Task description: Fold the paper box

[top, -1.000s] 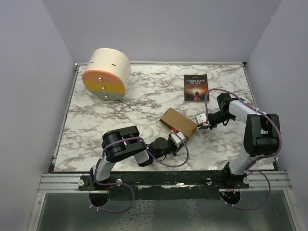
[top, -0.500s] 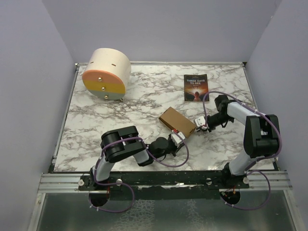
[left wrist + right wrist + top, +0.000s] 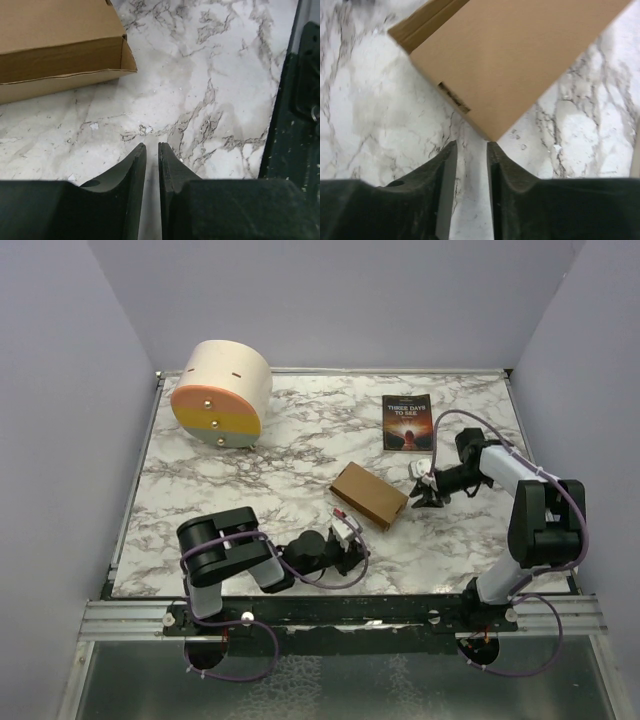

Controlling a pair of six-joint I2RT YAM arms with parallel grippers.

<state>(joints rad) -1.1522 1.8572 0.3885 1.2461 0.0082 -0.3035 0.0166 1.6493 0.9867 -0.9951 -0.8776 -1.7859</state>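
Note:
The paper box (image 3: pixel 368 494) lies, its near long side still open, as a flat brown rectangular box in the middle of the marble table. My left gripper (image 3: pixel 350 530) rests low just near of it, clear of the box, jaws shut and empty. In the left wrist view the box (image 3: pixel 55 45) sits ahead to the upper left of that gripper (image 3: pixel 151 145). My right gripper (image 3: pixel 416 492) is just right of the box. In the right wrist view it (image 3: pixel 471 142) has its jaws almost together and empty, with a corner of the box (image 3: pixel 520 60) just ahead of the tips.
A dark-covered book (image 3: pixel 407 422) lies at the back right. A big cream cylinder with an orange-yellow face (image 3: pixel 221 392) stands at the back left. The black table-edge rail (image 3: pixel 295 115) runs close on the left gripper's right.
My left gripper has pulled back from the box's near corner toward the front left. My right gripper has risen a little. The box now lies flat and untouched.

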